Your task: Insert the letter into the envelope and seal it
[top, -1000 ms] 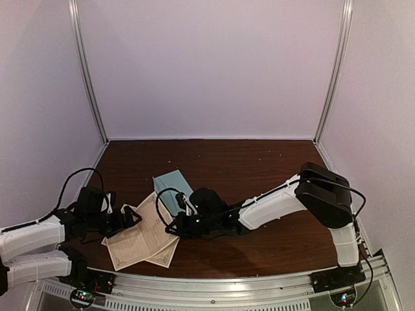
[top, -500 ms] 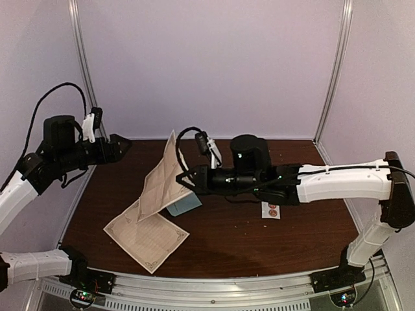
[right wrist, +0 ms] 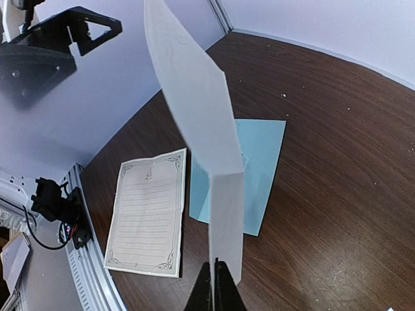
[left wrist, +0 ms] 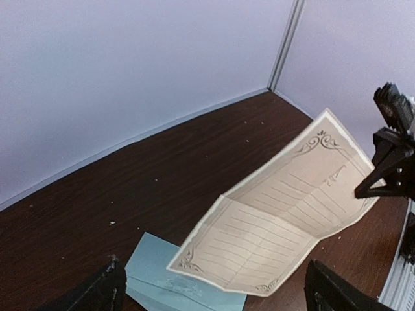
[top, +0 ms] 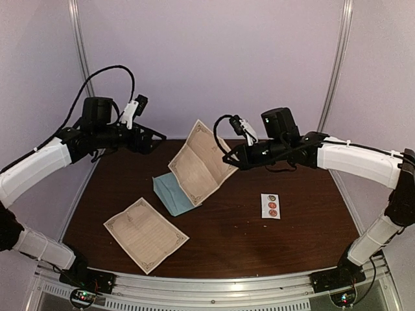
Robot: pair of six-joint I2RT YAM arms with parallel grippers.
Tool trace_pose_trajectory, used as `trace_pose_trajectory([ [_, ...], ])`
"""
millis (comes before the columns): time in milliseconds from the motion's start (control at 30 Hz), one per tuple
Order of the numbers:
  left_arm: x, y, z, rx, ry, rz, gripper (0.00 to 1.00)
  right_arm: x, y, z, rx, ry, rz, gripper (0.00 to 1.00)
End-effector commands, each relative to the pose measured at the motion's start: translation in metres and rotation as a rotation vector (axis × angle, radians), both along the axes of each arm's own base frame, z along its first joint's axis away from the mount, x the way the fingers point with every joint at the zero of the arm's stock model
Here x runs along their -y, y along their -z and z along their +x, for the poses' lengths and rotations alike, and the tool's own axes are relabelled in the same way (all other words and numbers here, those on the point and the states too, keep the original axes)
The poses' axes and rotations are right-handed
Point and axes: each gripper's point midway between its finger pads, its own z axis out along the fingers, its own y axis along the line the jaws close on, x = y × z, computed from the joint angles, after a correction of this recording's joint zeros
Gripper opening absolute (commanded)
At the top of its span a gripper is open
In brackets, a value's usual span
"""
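My right gripper (top: 228, 158) is shut on one edge of the letter (top: 200, 162), a creased cream sheet with an ornate border, and holds it in the air above the table's middle. The right wrist view shows the letter's plain white back (right wrist: 207, 129) rising from the closed gripper (right wrist: 216, 267). The light blue envelope (top: 171, 194) lies flat on the table below the letter, and shows in both wrist views (right wrist: 260, 162) (left wrist: 162, 288). My left gripper (top: 154, 138) is open and empty, raised left of the letter (left wrist: 285, 214); its fingers (left wrist: 109, 291) stand wide apart.
A second cream bordered sheet (top: 146, 234) lies flat at the front left, also in the right wrist view (right wrist: 146, 214). A small white sticker strip (top: 271, 206) lies right of centre. White walls close the back and sides.
My right arm has lifted the letter higher and to the right, uncovering the envelope. My left arm has swung right toward the middle, still open.
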Motion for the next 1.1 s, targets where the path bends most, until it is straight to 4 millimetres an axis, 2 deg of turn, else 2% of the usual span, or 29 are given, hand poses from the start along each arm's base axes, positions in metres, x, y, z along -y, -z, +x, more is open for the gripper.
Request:
trace_pose_trajectory([
  [0,0.058,0.007,-0.027,0.111,0.293,0.017,0.98,0.003,-0.018,-0.036,0.033,-0.213,-0.058,0.0],
  [133,0.073,0.018,-0.048,0.107,0.447,-0.015,0.98,0.008,-0.025,-0.061,0.0,-0.314,-0.06,0.0],
  [333,0.07,0.021,-0.06,0.127,0.485,-0.01,0.98,0.016,-0.045,-0.101,-0.018,-0.459,0.011,0.0],
  [433,0.074,0.021,-0.068,0.115,0.537,-0.03,0.98,0.019,-0.055,-0.114,0.006,-0.509,0.024,0.0],
  [667,0.082,0.029,-0.082,0.057,0.641,-0.064,0.98,0.021,-0.069,-0.127,0.05,-0.556,0.029,0.0],
  [767,0.085,0.029,-0.094,0.027,0.708,-0.098,0.98,0.022,-0.074,-0.122,0.077,-0.528,0.02,0.0],
  [900,0.093,0.041,-0.111,-0.037,0.8,-0.089,0.97,0.022,-0.082,-0.119,0.097,-0.509,0.027,0.0],
  [967,0.097,0.047,-0.117,-0.064,0.837,-0.077,0.91,0.022,-0.084,-0.117,0.105,-0.499,0.029,0.0],
  [1067,0.099,0.05,-0.119,-0.083,0.85,-0.076,0.74,0.022,-0.085,-0.113,0.116,-0.477,0.021,0.0],
])
